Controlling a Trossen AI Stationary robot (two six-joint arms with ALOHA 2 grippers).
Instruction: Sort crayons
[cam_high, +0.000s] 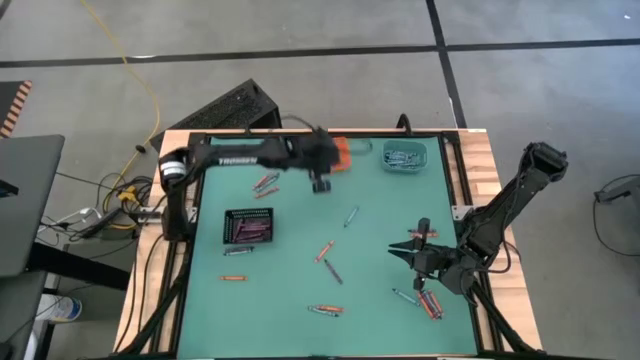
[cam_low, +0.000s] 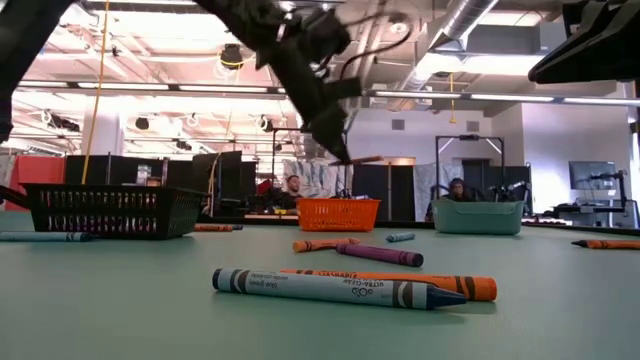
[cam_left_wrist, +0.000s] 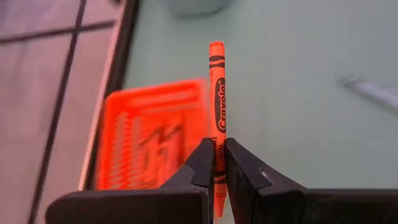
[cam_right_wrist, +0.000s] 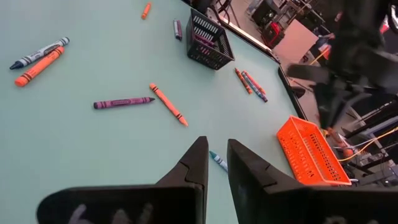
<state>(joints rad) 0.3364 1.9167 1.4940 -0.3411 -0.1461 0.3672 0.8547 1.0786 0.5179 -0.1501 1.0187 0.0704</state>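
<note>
My left gripper (cam_high: 320, 185) hangs above the table's far middle, beside the orange bin (cam_high: 343, 155), shut on an orange crayon (cam_left_wrist: 216, 93). In the left wrist view the orange bin (cam_left_wrist: 155, 134) lies just beyond and to one side of the fingers. Loose crayons lie flat on the green mat: a few (cam_high: 265, 183) near the left arm, others at mid-table (cam_high: 325, 250) and by the near edge (cam_high: 325, 310). My right gripper (cam_high: 395, 250) waits over the mat's right side, open by a narrow gap with nothing between its fingers (cam_right_wrist: 216, 144). My left gripper pinches the orange crayon's wrapped shaft (cam_left_wrist: 217, 140) between its two fingers. The crayon lies across the fingers, and its ends stick out on either side. The fingers slant down toward the right side. The crayon is lifted clear of the mat.
A teal bin (cam_high: 403, 157) stands at the far right and a black bin (cam_high: 248, 226) at the left middle. More crayons lie under and beside the right arm (cam_high: 430, 305). Black rails frame the mat. People sit in the room beyond the table.
</note>
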